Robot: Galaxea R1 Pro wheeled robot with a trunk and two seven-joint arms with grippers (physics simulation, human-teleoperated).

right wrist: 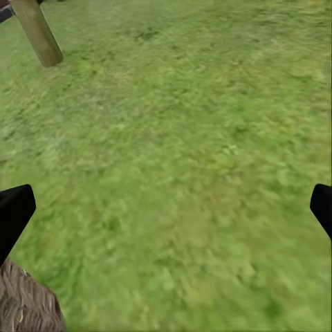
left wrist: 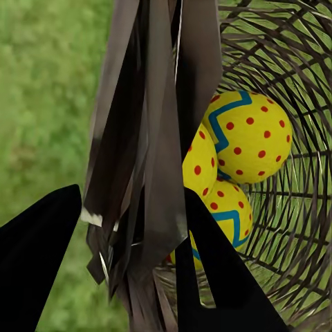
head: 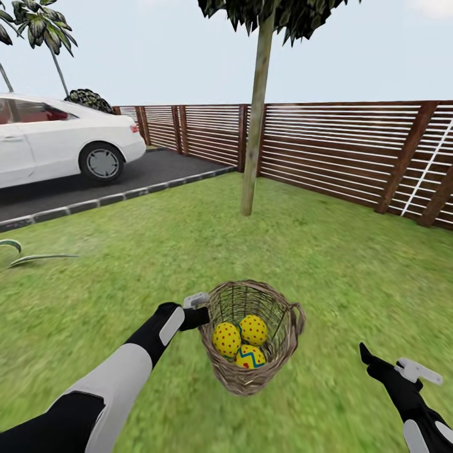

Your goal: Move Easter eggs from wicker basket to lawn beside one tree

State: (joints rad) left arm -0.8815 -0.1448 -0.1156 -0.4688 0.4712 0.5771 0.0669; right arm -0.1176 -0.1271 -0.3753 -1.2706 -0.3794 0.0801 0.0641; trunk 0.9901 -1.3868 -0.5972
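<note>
My right pincer (head: 377,358), lower right of the head view, is spread wide over bare green lawn (head: 352,264). My left pincer (head: 200,309) pinches the left rim of the small round brown woven-twig basket (head: 277,352) at lower centre, one finger either side of the wall. Three yellow eggs with red dots and blue zigzags (head: 241,340) lie inside, touching. Farther off, upper centre, the slim pale trunk of the tree (head: 255,135) rises before a slatted wooden fence (head: 340,148).
</note>
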